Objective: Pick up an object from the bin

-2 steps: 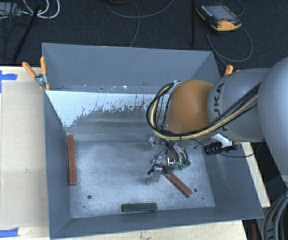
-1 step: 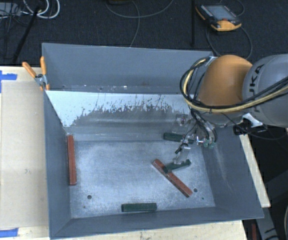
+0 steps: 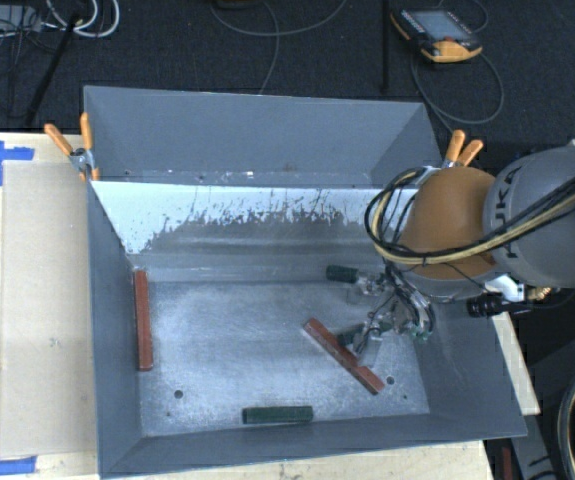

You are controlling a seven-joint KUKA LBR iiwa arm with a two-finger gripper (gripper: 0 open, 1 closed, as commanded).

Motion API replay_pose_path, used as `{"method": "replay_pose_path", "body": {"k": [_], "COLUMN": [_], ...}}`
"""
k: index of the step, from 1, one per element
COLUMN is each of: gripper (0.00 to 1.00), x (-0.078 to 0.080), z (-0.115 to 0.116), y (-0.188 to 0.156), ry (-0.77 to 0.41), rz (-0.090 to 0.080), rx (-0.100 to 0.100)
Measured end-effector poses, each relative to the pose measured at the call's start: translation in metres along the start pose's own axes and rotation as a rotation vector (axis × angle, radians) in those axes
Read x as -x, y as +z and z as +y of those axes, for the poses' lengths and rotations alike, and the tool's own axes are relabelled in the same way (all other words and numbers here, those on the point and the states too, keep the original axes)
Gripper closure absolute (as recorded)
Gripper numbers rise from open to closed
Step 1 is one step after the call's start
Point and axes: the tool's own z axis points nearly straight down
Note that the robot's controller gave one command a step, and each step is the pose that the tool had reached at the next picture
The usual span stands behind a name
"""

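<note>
My gripper (image 3: pixel 379 324) hangs low at the right of the bin floor, under the orange wrist cover. Right below it lies a red-brown flat stick (image 3: pixel 344 356), set diagonally from upper left to lower right; its middle is beneath the gripper. A small dark green piece (image 3: pixel 342 272) lies just up and left of the gripper, near the foot of the back wall. The view shows nothing held.
A second red-brown stick (image 3: pixel 143 320) lies lengthwise along the left wall. A dark green oblong block (image 3: pixel 277 415) rests against the front wall. The arm and its cables cover the bin's right side.
</note>
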Motion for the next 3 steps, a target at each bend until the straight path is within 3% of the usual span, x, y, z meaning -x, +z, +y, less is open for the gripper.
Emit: {"method": "replay_pose_path", "body": {"k": [1, 2, 3], "gripper": [1.00, 1.00, 1.00], "x": [0.003, -0.061, -0.061], "z": [0.001, 0.023, -0.010], "y": [-0.003, -0.001, 0.000], "ry": [0.001, -0.160, -0.879], "rz": [-0.011, -0.005, -0.006], "rx": [0.001, 0.000, -0.002]}}
